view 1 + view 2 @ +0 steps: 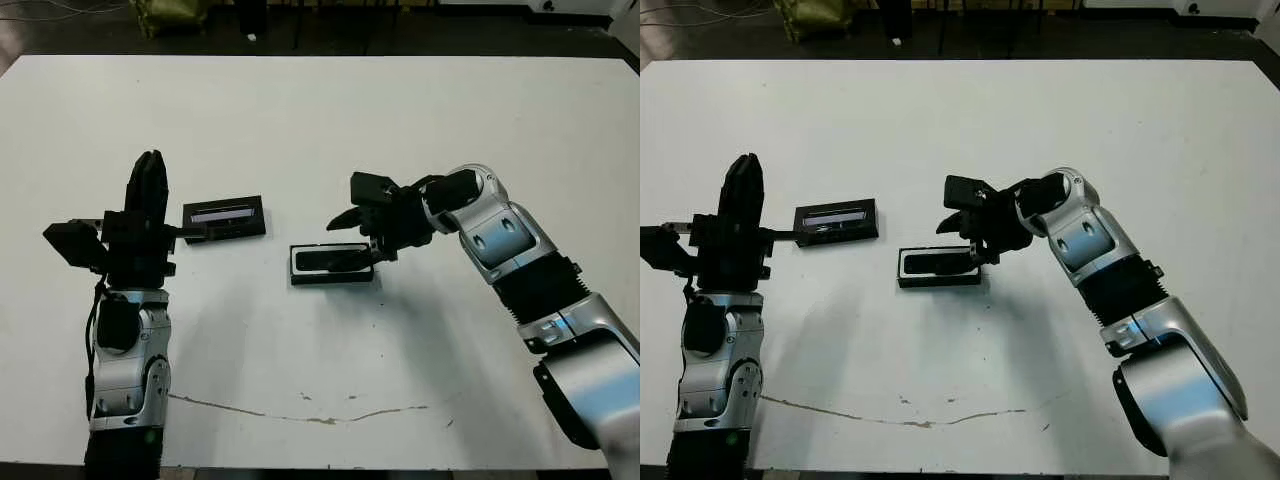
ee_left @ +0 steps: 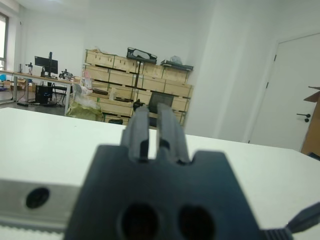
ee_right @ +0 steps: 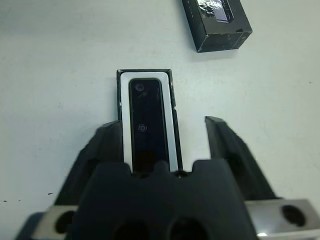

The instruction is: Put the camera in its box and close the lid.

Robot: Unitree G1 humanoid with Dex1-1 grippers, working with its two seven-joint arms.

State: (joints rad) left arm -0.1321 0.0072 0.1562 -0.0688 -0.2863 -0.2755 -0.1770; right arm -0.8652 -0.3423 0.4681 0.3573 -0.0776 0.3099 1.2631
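The box (image 1: 330, 279) lies at mid-table, black outside with a white lining (image 3: 173, 117). Inside it the camera (image 1: 325, 261) lies flat, a slim black bar that fills the tray (image 3: 146, 115). My right gripper (image 1: 360, 238) hangs open just over the box's right end, one finger on either side and nothing held. The lid (image 1: 225, 216), a flat black cover with a pale glossy strip, rests apart on the table to the box's left (image 3: 218, 17). Left of the lid, my left gripper (image 1: 150, 185) points away from me, shut and empty.
The white table (image 1: 320, 120) stretches bare behind both arms up to its far edge. A thin crack line (image 1: 300, 412) runs along the front. The left wrist view looks over the table to stacked wooden crates (image 2: 135, 75) and a door (image 2: 295, 100).
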